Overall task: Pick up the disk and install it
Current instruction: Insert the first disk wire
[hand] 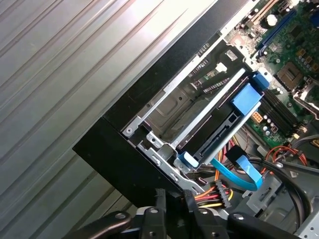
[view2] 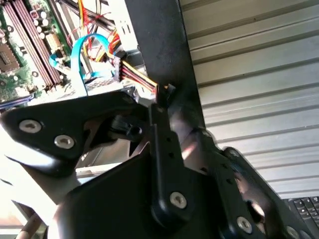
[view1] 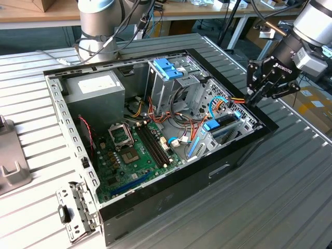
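The disk (view1: pixel 224 124) stands on edge in a bay at the corner of the open computer case (view1: pixel 155 207) on the exterior view's right, its blue rail on top. In the first wrist view the disk (hand: pixel 214 137) sits in a metal slot with a blue tab at its end. My gripper (view1: pixel 251 100) hovers just over the case rim beside that bay. Its fingers stand close together (hand: pixel 174 199), and a red, yellow and black power cable (hand: pixel 219 191) runs straight up to the fingertips (view2: pixel 163 92). The cable's black connector (view2: pixel 118 67) hangs free near the disk.
A flat blue data cable (hand: pixel 239 172) loops beside the power connector. Further in are an upright cage with a blue top (view1: pixel 167 68), a grey power supply box (view1: pixel 96 88) and the green motherboard (view1: pixel 135 150). The case lies on a ribbed metal table (view1: pixel 290 197).
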Controlling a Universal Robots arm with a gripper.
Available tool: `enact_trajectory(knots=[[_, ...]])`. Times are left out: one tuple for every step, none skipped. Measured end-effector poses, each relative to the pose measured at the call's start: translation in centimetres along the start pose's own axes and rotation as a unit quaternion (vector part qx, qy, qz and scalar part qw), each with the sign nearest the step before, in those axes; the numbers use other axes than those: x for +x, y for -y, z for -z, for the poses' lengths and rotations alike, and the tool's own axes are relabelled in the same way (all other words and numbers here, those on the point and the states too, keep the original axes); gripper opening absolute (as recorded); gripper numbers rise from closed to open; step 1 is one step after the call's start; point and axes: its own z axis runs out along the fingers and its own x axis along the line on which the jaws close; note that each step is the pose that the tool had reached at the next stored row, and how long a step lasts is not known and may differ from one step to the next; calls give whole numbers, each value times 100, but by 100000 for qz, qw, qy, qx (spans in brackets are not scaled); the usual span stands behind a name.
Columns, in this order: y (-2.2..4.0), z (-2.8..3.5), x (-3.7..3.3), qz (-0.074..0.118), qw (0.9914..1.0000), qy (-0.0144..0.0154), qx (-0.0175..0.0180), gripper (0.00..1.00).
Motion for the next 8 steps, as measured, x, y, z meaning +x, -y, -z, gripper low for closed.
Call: enact_trajectory(knots=[[0, 1, 0, 0, 100000, -18, -14, 22], [0, 1, 0, -1, 100000, -18, -11, 22], [0, 1, 0, -2, 100000, -10, -6, 18], [0, 0, 0, -2, 100000, -8, -4, 18], [0, 0, 0, -2, 100000, -5, -2, 18], [0, -1, 0, 1, 100000, -1, -1, 18], [0, -1, 0, 0, 100000, -3, -2, 18], [0, -1, 0, 0, 100000, -4, 0, 18]])
